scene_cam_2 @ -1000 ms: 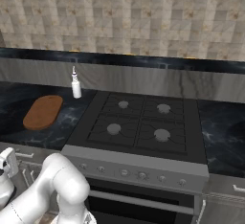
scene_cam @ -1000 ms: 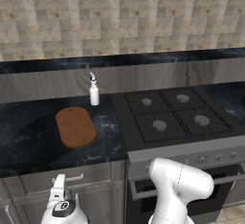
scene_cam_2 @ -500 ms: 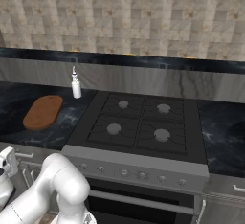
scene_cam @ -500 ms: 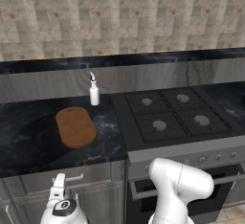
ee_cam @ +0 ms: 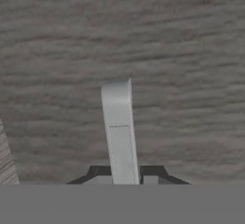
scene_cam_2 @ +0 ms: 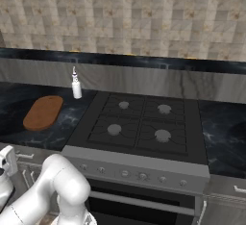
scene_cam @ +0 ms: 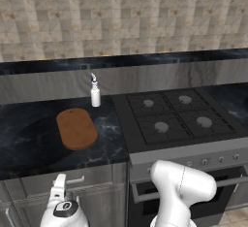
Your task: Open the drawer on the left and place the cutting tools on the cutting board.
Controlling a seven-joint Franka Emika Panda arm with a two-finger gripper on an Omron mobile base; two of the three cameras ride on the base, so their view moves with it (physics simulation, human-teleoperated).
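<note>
A: Where does the gripper (ee_cam: 122, 182) sit?

B: Low at the cabinet front, below the dark worktop (scene_cam: 29, 143). In the hand view its two dark fingertips are closed on the silver bar handle (ee_cam: 119, 129), with the grey front of the drawer (ee_cam: 182, 74) close behind it.

A: Is the drawer open?

B: No, its front looks flush under the worktop edge in the left base view.

A: And the cutting board (scene_cam: 76, 128)?

B: Flat on the worktop, left of the hob (scene_cam: 177, 117), nothing on it. A white bottle (scene_cam: 95, 94) stands just behind its far end.

A: The cutting tools?

B: Can't tell where they are.
</note>
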